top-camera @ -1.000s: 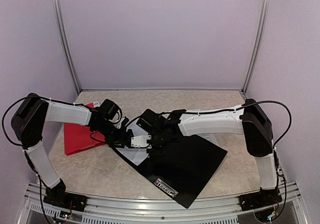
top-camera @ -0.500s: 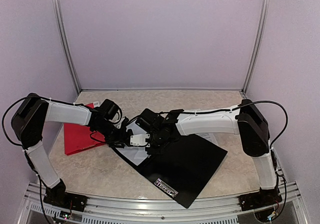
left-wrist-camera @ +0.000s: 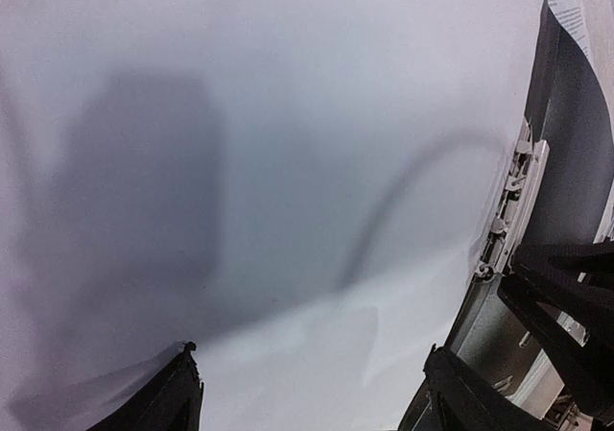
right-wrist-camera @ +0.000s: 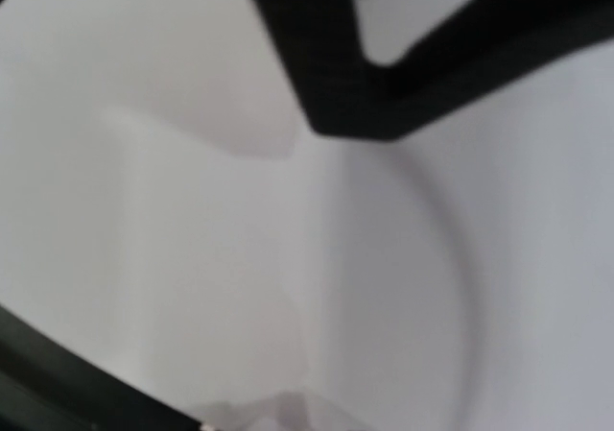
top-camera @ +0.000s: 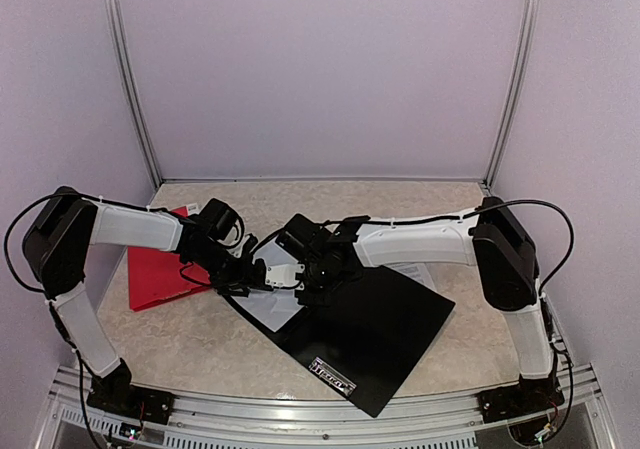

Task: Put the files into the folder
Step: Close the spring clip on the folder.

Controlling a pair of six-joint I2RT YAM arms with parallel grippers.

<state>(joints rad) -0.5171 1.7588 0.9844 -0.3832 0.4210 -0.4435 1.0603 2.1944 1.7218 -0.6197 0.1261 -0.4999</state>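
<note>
Files (top-camera: 272, 307) lying on left half of open black folder (top-camera: 385, 324) | left gripper (left-wrist-camera: 312, 388) spread wide over top sheet, gripping nothing | right gripper (top-camera: 303, 272) low at the metal clip beside the paper, can't tell if it's pinching tbh

On my feed, the beige marble-patterned tabletop (top-camera: 200, 339) carries a flat red plastic folder (top-camera: 155, 274) on its left side. An open black folder (top-camera: 385, 324) lies across the middle and right. A printed white paper sheet (top-camera: 408, 269) lies just beside the black folder's far edge.
</note>
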